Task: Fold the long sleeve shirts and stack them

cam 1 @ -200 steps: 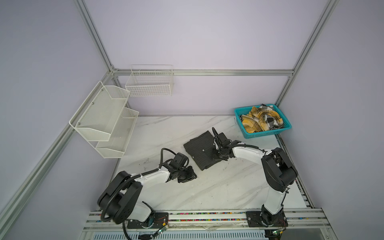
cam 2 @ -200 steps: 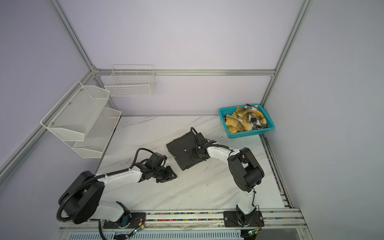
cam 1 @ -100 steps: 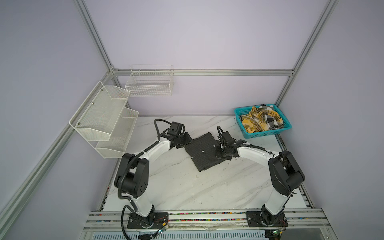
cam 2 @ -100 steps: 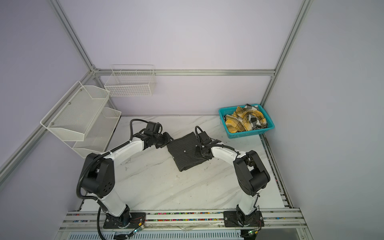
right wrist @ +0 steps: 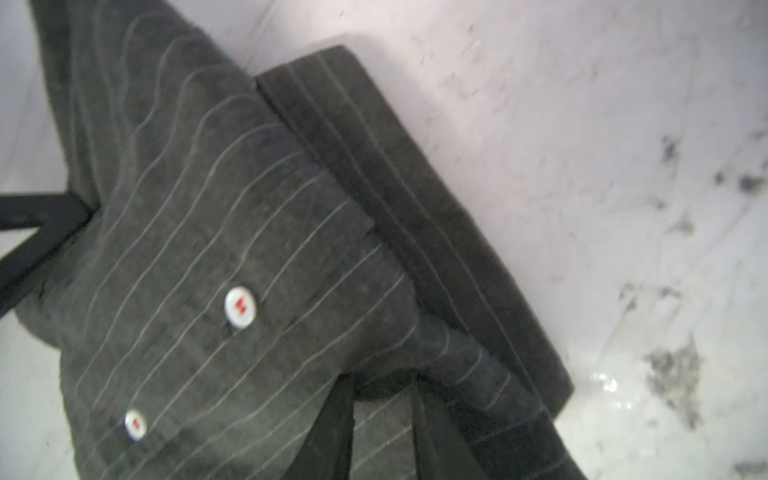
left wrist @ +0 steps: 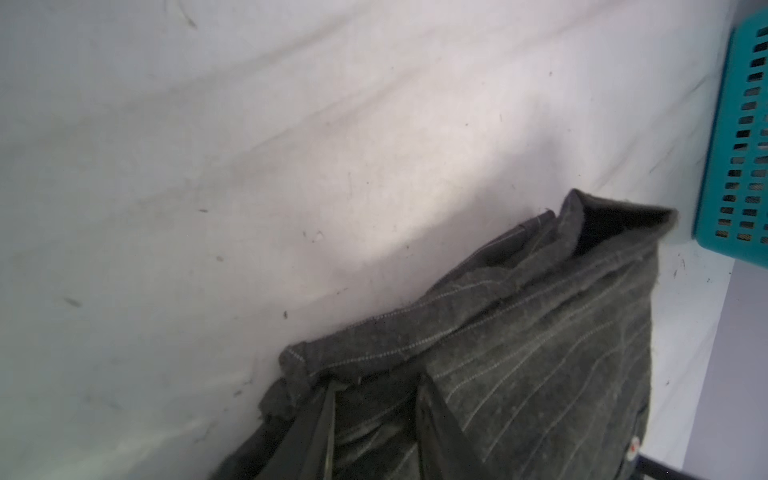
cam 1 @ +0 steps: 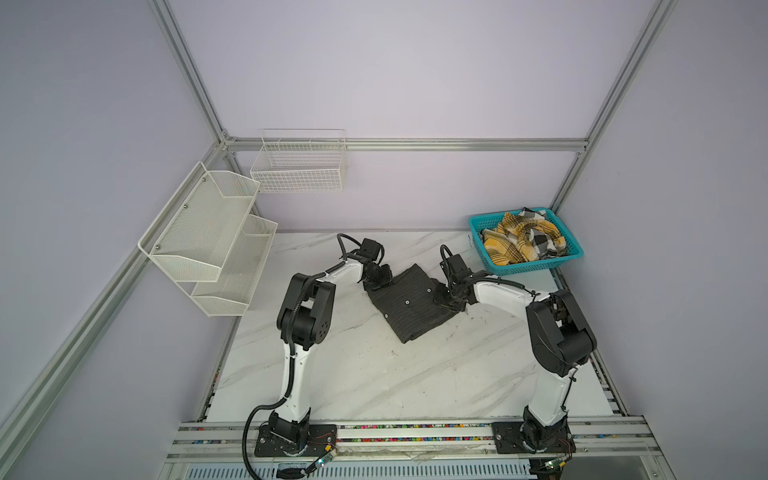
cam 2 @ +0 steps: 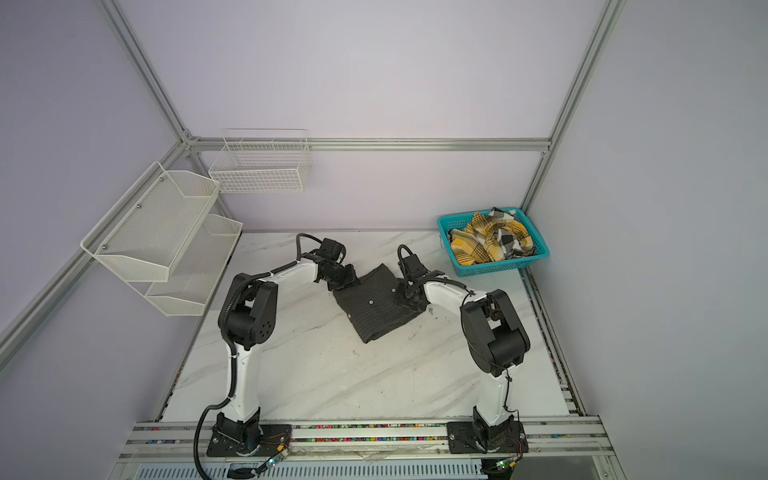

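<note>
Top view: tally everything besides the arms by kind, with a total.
shirts: 2 (charcoal pinstripe shirt, plaid shirt)
teal plastic basket: 1
white wire basket: 1
white two-tier mesh shelf: 1
total: 5

Both arms rise from their bases at the near edge, bend sharply at the elbow, and reach forward and inward, staying low. The left claw [cam 1: 379,279] points toward the middle, and its fingers [left wrist: 442,428] stand narrow, over the edge of the dark shirt [cam 1: 409,305] but not yet closed on it. The right claw [cam 1: 448,297] faces it from the opposite side (its wrist is tipped downward), and its fingers [right wrist: 332,432] are closed on the same cloth.
</note>
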Available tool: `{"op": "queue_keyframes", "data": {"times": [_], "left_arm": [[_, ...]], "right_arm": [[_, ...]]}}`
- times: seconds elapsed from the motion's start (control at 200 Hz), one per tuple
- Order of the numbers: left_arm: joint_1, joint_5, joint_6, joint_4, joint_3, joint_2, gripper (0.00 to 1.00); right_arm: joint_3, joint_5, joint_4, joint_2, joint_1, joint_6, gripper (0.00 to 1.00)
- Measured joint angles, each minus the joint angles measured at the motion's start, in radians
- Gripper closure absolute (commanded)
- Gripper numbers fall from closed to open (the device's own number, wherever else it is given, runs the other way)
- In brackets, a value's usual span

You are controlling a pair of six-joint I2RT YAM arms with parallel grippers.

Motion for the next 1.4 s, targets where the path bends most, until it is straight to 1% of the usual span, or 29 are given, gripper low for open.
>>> {"op": "queue_keyframes", "data": {"times": [0.065, 0.15, 0.195, 0.255, 0.31, 0.385, 0.425, 0.495, 0.565, 0.63, 0.67, 0.725, 0.82, 0.895, 0.985, 1.085, 1.18, 1.31, 1.4], "left_arm": [[0.0, -0.003, -0.016, 0.049, -0.163, -0.106, 0.68], [-0.009, -0.004, -0.063, 0.082, -0.393, -0.279, 0.67], [-0.021, -0.012, -0.09, 0.094, -0.513, -0.379, 0.67], [-0.055, -0.022, -0.135, 0.107, -0.64, -0.49, 0.66], [-0.111, -0.034, -0.182, 0.121, -0.737, -0.584, 0.65], [-0.18, -0.047, -0.243, 0.13, -0.834, -0.701, 0.59], [-0.195, -0.057, -0.263, 0.117, -0.861, -0.758, 0.56], [-0.176, -0.105, -0.278, 0.09, -0.861, -0.85, 0.55], [-0.132, -0.142, -0.273, 0.066, -0.816, -0.884, 0.54], [-0.099, -0.164, -0.256, 0.031, -0.719, -0.845, 0.55], [-0.086, -0.164, -0.238, 0.025, -0.632, -0.784, 0.57], [-0.076, -0.153, -0.214, 0.023, -0.498, -0.677, 0.59], [-0.064, -0.111, -0.187, 0.042, -0.28, -0.47, 0.6], [-0.058, -0.079, -0.17, 0.055, -0.161, -0.335, 0.61], [-0.05, -0.044, -0.157, 0.05, -0.052, -0.192, 0.63], [-0.037, -0.02, -0.148, 0.026, 0.032, -0.073, 0.63], [-0.021, -0.006, -0.143, 0.017, 0.066, -0.003, 0.64], [-0.004, 0.021, -0.136, 0.002, 0.071, 0.048, 0.65], [0.002, 0.033, -0.135, 0.008, 0.07, 0.049, 0.66]], "right_arm": [[0.061, -0.007, -0.005, 0.065, -0.022, -0.023, 0.71], [0.153, -0.013, -0.011, 0.126, -0.026, -0.056, 0.65], [0.206, -0.016, -0.019, 0.162, -0.026, -0.084, 0.63], [0.27, -0.03, -0.029, 0.206, -0.021, -0.118, 0.62], [0.332, -0.045, -0.044, 0.243, -0.018, -0.148, 0.62], [0.393, -0.048, -0.068, 0.272, -0.008, -0.179, 0.62], [0.409, -0.042, -0.086, 0.274, 0.001, -0.193, 0.62], [0.417, -0.014, -0.121, 0.254, 0.025, -0.213, 0.62], [0.407, 0.024, -0.159, 0.211, 0.05, -0.223, 0.62], [0.367, 0.047, -0.177, 0.138, 0.069, -0.223, 0.62], [0.33, 0.057, -0.182, 0.08, 0.08, -0.219, 0.62], [0.278, 0.064, -0.183, -0.005, 0.089, -0.211, 0.64], [0.207, 0.062, -0.177, -0.125, 0.09, -0.187, 0.7], [0.167, 0.056, -0.163, -0.166, 0.089, -0.171, 0.74], [0.127, 0.051, -0.148, -0.164, 0.088, -0.157, 0.77], [0.094, 0.052, -0.138, -0.129, 0.084, -0.145, 0.79], [0.06, 0.052, -0.121, -0.098, 0.077, -0.139, 0.79], [0.002, 0.053, -0.089, -0.069, 0.059, -0.135, 0.83], [-0.035, 0.056, -0.055, -0.038, 0.05, -0.136, 0.85]]}}
